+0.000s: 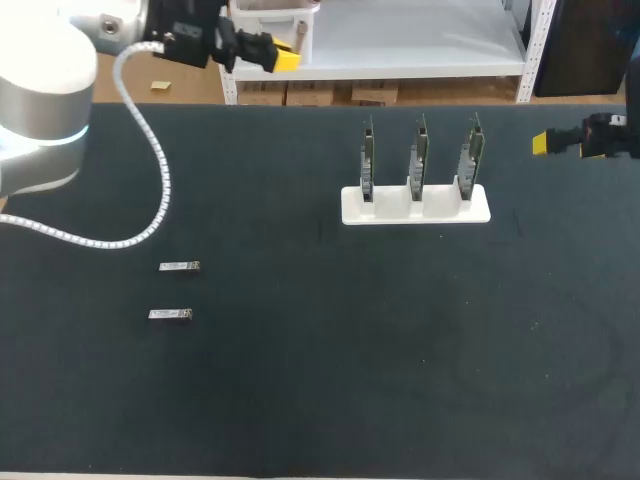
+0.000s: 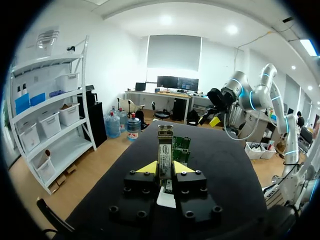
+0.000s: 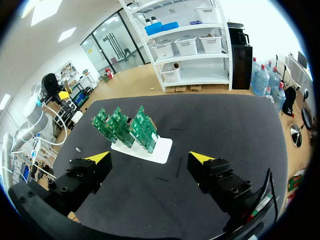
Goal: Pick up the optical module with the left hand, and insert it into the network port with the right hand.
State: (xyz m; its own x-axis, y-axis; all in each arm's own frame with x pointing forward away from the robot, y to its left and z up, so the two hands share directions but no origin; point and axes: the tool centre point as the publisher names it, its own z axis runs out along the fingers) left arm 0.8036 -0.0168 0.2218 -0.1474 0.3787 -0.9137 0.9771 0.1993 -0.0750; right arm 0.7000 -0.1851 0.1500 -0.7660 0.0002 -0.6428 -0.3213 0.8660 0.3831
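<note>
At the head view's upper left, the left hand (image 1: 284, 59) pinches an optical module (image 2: 165, 147); at upper right, the right hand (image 1: 542, 143) hangs spread near the network cards (image 1: 416, 165).

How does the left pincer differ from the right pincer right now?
The left pincer is shut on an optical module; the right pincer is open and empty. The left pincer's tips sit close together; the right pincer's stand wide apart. Both have yellow tips.
</note>
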